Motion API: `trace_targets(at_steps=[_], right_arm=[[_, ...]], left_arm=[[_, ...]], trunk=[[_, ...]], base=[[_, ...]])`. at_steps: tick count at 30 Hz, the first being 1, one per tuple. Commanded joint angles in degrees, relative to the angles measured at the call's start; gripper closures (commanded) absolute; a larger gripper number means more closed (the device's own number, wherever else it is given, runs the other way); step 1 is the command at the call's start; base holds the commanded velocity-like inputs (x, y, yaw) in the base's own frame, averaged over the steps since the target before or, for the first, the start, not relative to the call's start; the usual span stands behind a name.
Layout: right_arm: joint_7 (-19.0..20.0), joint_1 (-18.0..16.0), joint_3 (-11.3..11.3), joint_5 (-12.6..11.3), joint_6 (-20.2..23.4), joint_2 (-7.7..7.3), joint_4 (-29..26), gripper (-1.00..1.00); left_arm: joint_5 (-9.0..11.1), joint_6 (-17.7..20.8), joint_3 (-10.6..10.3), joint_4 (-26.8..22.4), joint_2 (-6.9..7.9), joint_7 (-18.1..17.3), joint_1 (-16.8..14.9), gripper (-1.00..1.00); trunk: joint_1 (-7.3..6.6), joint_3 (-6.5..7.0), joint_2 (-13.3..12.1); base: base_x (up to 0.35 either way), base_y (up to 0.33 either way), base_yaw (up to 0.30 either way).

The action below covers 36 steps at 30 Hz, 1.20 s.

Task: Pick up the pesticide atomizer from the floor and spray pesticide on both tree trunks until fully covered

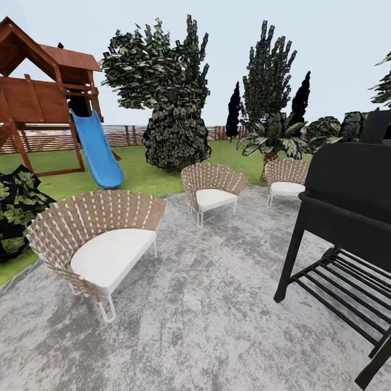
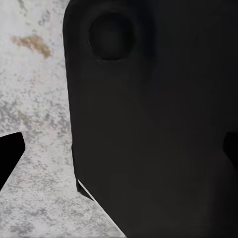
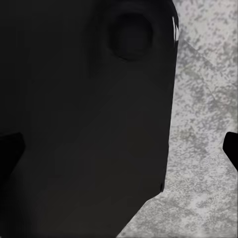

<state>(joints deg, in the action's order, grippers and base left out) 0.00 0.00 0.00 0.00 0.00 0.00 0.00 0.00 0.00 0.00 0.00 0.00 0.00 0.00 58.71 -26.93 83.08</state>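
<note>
Facing the garden lawn [image 1: 146, 176]; no atomizer or trunk visible yet. Each wrist camera shows dark fingertips wide apart over grey paving [image 2: 34, 99], holding nothing. Next: drive onward and search the floor.

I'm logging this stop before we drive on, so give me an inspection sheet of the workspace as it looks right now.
Surface: grey mottled patio paving, meeting the lawn.
Job's things: atomizer and grey-trunked trees, nothing seen.
Clutter: three woven chairs with white cushions; black grill cart, nearest.
End effectors: left end effector and right end effector both open, dark robot body between the fingers.
Cables: nothing seen.
Surroundings: wooden playset with blue slide, slat fence, dark bushy trees.
</note>
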Motion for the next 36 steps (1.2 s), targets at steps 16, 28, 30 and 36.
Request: trace_targets(at_steps=[16, 28, 30, 36], right_arm=[[0.27, 0.0, -0.32, -0.18, 0.0, -0.18, -0.09, -1.0], [0.26, 0.0, -0.5, -0.17, 0.0, -0.28, -0.14, -1.0], [0.16, 0.0, -0.51, -0.17, 0.0, -0.4, -0.24, -1.0], [0.09, 0.0, -0.53, -0.24, 0.2, -0.68, -8.2, -1.0]], left_arm=[[-0.04, -1.04, -0.01, -3.25, -0.01, -0.44, -0.08, -1.0], [-0.26, -4.89, 0.08, -7.13, 1.89, -0.36, -0.3, -1.0], [-0.31, -5.53, 0.09, -7.78, 2.53, -0.35, -0.48, -1.0], [-0.46, -13.32, 0.01, -25.03, 6.81, -0.39, -5.36, -1.0]], trunk=[[0.01, 0.0, 0.0], [0.01, 0.0, 0.0], [0.01, 0.0, 0.0], [0.01, 0.0, 0.0]], base=[[0.0, 0.0, 0.0], [0.0, 0.0, 0.0], [0.0, 0.0, 0.0], [0.0, 0.0, 0.0]])
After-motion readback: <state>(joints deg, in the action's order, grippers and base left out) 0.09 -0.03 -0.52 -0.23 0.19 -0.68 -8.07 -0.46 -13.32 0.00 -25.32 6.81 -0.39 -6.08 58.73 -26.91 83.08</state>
